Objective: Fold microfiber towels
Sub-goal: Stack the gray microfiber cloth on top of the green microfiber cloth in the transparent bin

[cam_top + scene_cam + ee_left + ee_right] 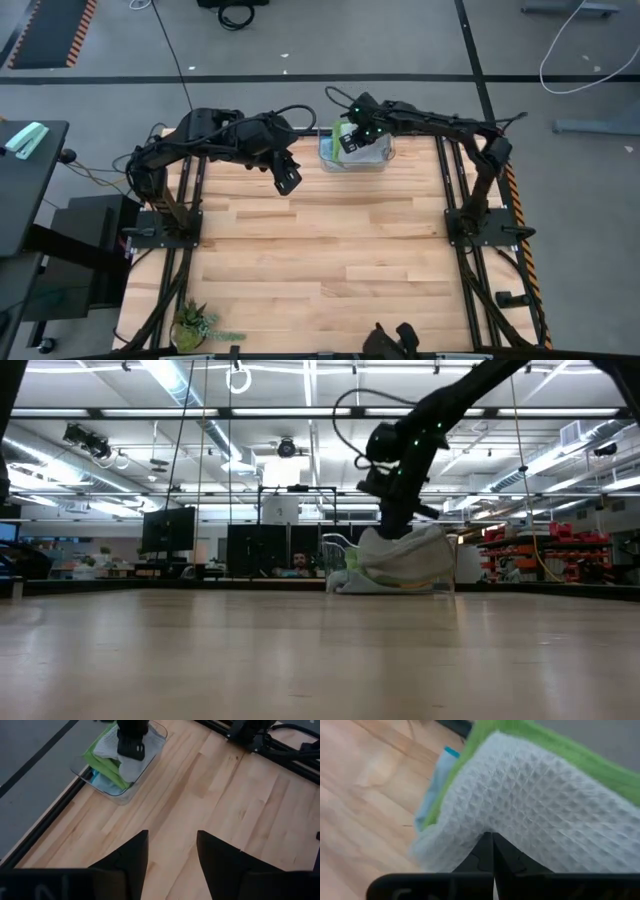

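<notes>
Towels stacked in a clear bin at the bench's far edge

The clear bin (356, 157) holds grey towel (535, 805) over green towel (102, 762) and blue towel (102, 782); the right gripper (492, 842) is pressed shut, apparently pinching the grey one. The left gripper (172, 852) is held partly open above bare bench (320, 260) nearby.

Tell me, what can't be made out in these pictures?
- Yellow-orange towel: all but a sliver hidden; the pale grey waffle towel and bright green towel cover the clear plastic bin.
- Bin contents, high view: the right pincer blocks them.
- Light blue towel: mostly buried.
</notes>
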You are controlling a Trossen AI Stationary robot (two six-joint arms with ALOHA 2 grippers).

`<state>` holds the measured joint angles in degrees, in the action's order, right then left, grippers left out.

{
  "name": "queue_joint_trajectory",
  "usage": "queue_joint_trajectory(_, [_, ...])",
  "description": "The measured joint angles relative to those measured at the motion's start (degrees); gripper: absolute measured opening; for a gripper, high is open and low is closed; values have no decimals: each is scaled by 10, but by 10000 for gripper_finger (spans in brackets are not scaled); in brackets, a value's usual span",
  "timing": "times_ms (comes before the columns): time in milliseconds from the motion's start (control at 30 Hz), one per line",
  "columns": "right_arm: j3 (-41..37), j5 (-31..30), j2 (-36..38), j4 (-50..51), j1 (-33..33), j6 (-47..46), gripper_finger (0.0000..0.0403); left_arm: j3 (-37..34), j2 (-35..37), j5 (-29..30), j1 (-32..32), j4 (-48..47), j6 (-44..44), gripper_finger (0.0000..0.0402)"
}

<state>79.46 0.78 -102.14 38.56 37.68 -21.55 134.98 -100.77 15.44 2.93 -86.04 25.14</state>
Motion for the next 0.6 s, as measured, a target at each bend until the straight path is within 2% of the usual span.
queue_joint_trajectory(167, [0,1,-43,-4,6,10,2,0,0,0,-3,0,13,177])
queue_joint_trajectory(333, [0,1,-53,-7,6,14,3,0,0,0,-5,0,17,172])
queue_joint_trajectory(600, [0,-1,-1,-7,5,22,3,0,0,0,-7,0,16,178])
